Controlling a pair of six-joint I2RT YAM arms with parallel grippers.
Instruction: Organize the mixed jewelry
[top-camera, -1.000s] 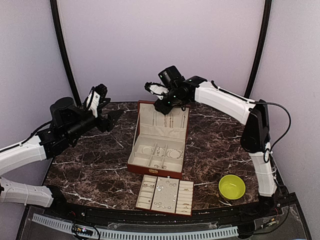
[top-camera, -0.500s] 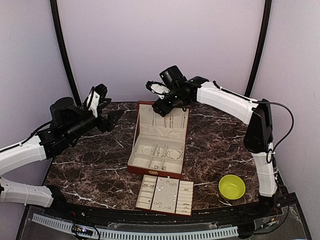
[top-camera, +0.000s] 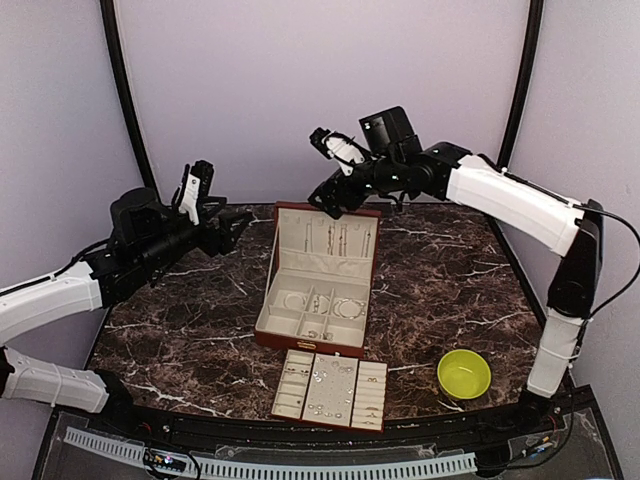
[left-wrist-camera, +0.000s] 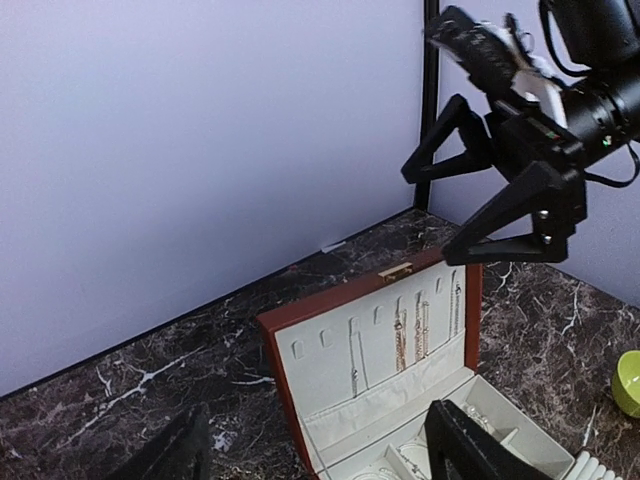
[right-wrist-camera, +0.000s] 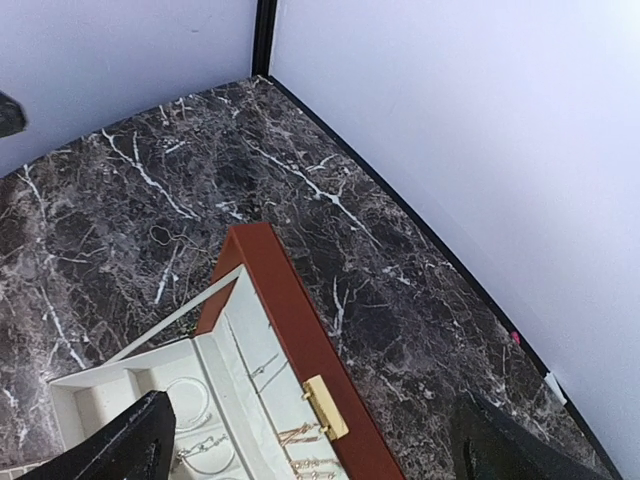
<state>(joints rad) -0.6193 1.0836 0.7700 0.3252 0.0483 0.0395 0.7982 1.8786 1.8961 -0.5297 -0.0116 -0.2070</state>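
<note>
1. Right jaws: spread wide and empty, in the air just above the top edge of the box's (top-camera: 305, 341) raised lid.
2. Left jaws: parted and empty, in the air off the box's left side, pointing toward it.
3. The jewelry (top-camera: 326, 384) lies partly in the tray (top-camera: 372, 378) on the table (top-camera: 190, 330), well below both pairs of jaws and in front of the box, and partly in the box and its lid.

This is a robotics lab test cell. Plain lilac backdrop (top-camera: 300, 90) panels close it in on three sides, and black poles (top-camera: 125, 100) curve up at the corners. A left arm (top-camera: 50, 300) and a right arm (top-camera: 510, 200) are bolted at the near edge of a dark marble bench (top-camera: 190, 330). A slotted cable duct (top-camera: 300, 467) runs along the front.
</note>
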